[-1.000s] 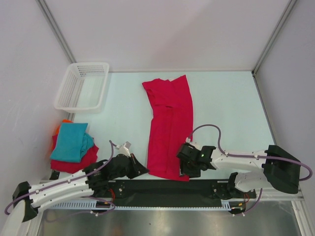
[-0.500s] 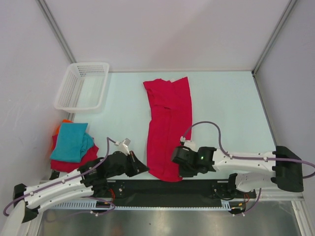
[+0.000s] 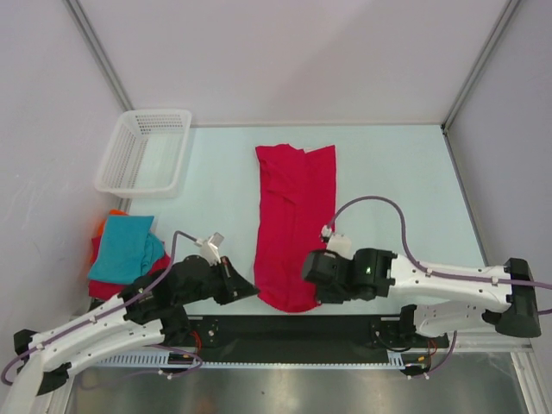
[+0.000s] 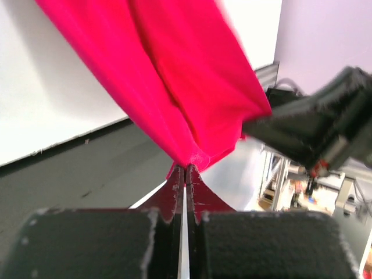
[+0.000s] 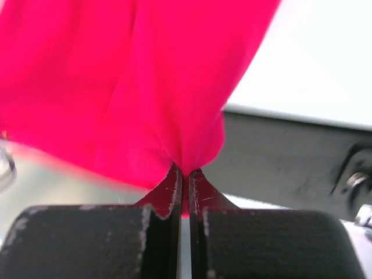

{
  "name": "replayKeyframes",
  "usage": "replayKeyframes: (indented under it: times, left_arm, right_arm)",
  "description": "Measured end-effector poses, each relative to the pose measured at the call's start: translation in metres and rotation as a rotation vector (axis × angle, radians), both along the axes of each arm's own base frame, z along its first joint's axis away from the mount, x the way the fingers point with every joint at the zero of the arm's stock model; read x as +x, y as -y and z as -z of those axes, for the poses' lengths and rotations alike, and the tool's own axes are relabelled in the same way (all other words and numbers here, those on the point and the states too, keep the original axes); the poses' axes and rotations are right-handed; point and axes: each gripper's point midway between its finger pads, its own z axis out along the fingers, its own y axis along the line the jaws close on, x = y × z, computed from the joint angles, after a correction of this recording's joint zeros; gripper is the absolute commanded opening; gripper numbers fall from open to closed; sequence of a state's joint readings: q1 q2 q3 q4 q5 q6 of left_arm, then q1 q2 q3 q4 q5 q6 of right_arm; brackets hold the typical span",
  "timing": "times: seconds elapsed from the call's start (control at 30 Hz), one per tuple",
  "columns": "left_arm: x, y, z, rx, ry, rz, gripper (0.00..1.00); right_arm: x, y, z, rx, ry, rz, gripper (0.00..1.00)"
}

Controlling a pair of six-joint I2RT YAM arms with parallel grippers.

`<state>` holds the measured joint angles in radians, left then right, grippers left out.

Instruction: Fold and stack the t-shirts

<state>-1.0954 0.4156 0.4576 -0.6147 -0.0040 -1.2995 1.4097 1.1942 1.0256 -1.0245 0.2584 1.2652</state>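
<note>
A large crimson-red t-shirt [image 3: 293, 220] lies folded lengthwise down the middle of the table, its near hem lifted. My left gripper [image 3: 252, 291] is shut on the hem's near-left corner, and the cloth [image 4: 174, 87] rises from its pinched tips [image 4: 185, 168]. My right gripper [image 3: 312, 285] is shut on the near-right corner, where cloth [image 5: 145, 87] bunches between its tips [image 5: 185, 172]. At the left edge sits a pile of folded t-shirts: teal [image 3: 123, 247] on top, red [image 3: 108, 287] under it, an orange edge [image 3: 109, 215] behind.
A white mesh basket [image 3: 145, 152] stands at the far left of the table. A black strip [image 3: 293, 328] runs along the near edge between the arm bases. Grey walls close in the left, back and right sides.
My right gripper has shut on the near-right hem corner. Both arms have moved the hem away from the near edge and lifted it, and the shirt has narrowed and shifted.
</note>
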Motion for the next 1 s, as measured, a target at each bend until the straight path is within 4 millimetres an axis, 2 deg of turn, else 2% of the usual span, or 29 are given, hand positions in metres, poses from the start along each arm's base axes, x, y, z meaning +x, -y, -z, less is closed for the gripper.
replayKeyframes:
  times: [0.07, 0.2, 0.33, 0.43, 0.5, 0.67, 0.83, 0.9, 0.93, 0.97, 1.0]
  left_arm:
    - [0.009, 0.000, -0.006, 0.012, 0.015, -0.019, 0.01]
    - [0.044, -0.006, -0.011, 0.074, 0.039, -0.100, 0.01]
    - [0.088, -0.012, -0.011, 0.142, 0.058, -0.161, 0.01]
    - [0.122, -0.012, -0.007, 0.178, 0.057, -0.175, 0.00]
    - [0.146, -0.010, 0.002, 0.211, 0.035, -0.170, 0.00]
    - [0.200, -0.003, 0.028, 0.275, -0.021, -0.143, 0.00]
    - [0.243, 0.004, 0.038, 0.291, -0.037, -0.128, 0.00]
    - [0.259, 0.006, 0.038, 0.289, -0.033, -0.128, 0.00]
    - [0.266, 0.006, 0.038, 0.288, -0.031, -0.129, 0.01]
    - [0.274, 0.007, 0.037, 0.287, -0.027, -0.128, 0.04]
    - [0.281, 0.010, 0.036, 0.283, -0.023, -0.121, 0.09]
  right_arm:
    - [0.027, 0.010, 0.000, -0.019, 0.024, 0.059, 0.00]
    - [0.084, 0.031, -0.001, -0.040, 0.069, 0.164, 0.00]
    - [0.132, 0.046, -0.002, -0.045, 0.098, 0.194, 0.01]
    - [0.168, 0.048, 0.000, -0.054, 0.105, 0.194, 0.02]
    - [0.191, 0.049, 0.003, -0.074, 0.106, 0.184, 0.03]
    - [0.234, 0.046, 0.015, -0.121, 0.097, 0.137, 0.03]
    - [0.263, 0.045, 0.029, -0.148, 0.080, 0.113, 0.04]
    - [0.270, 0.044, 0.037, -0.158, 0.068, 0.102, 0.13]
    - [0.273, 0.044, 0.040, -0.163, 0.063, 0.100, 0.34]
    - [0.276, 0.044, 0.043, -0.165, 0.056, 0.096, 0.42]
    - [0.279, 0.044, 0.047, -0.171, 0.049, 0.084, 0.46]
